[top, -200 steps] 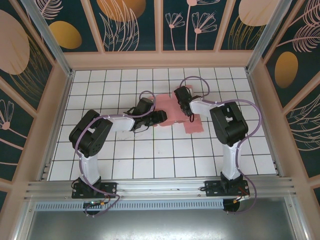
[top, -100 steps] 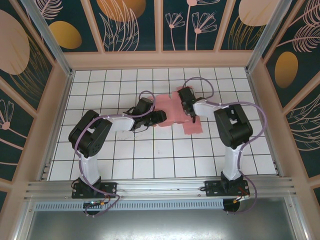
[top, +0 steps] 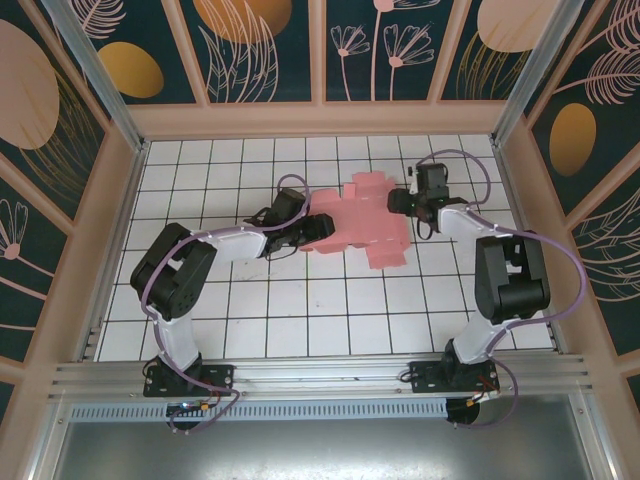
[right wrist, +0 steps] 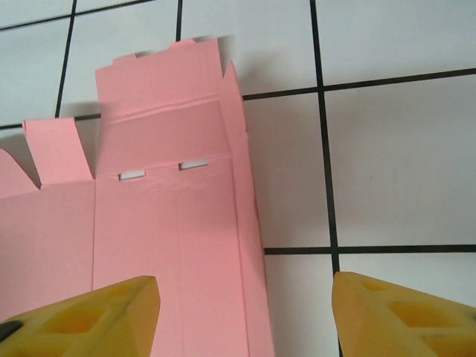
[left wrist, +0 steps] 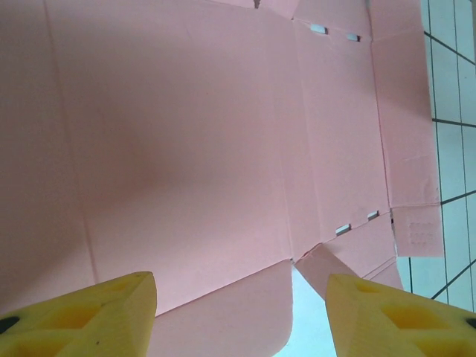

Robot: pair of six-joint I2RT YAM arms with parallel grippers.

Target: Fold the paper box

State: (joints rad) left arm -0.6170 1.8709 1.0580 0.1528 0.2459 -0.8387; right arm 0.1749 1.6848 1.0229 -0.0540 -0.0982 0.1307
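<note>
**gridfan:** ok so where's the paper box point(top: 355, 222) sitting right now?

**yam_watcher:** Far-middle part of the white tiled table point(top: 300, 310), spread out flat as a pink cut-out with flaps poking out all round. Not box-shaped at all yet. One flap sticks out toward the near side at its right end. It sits right between the two arms.

**gridfan:** and the left pincer point(top: 303, 236)? Grabbing anything?

**yam_watcher:** Nope, it's released. In its wrist cam the yellow fingertips point(left wrist: 89, 309) stand wide apart, and the pink card spreads out beyond them with its creases and a few little slots point(left wrist: 318, 29) showing. From above it's at the card's left edge. Can't tell whether it's actually touching the card.

**gridfan:** right pincer point(top: 397, 203)?

**yam_watcher:** Same deal, spread open with nothing pinched. From above it's just beside the card's far right corner. In its own wrist cam the card's right edge runs down between the two fingertips, so one side has pink under it and the other has bare tile. You can also see a tabbed end flap and two more slots there. Can't tell about contact on this one either.
</note>
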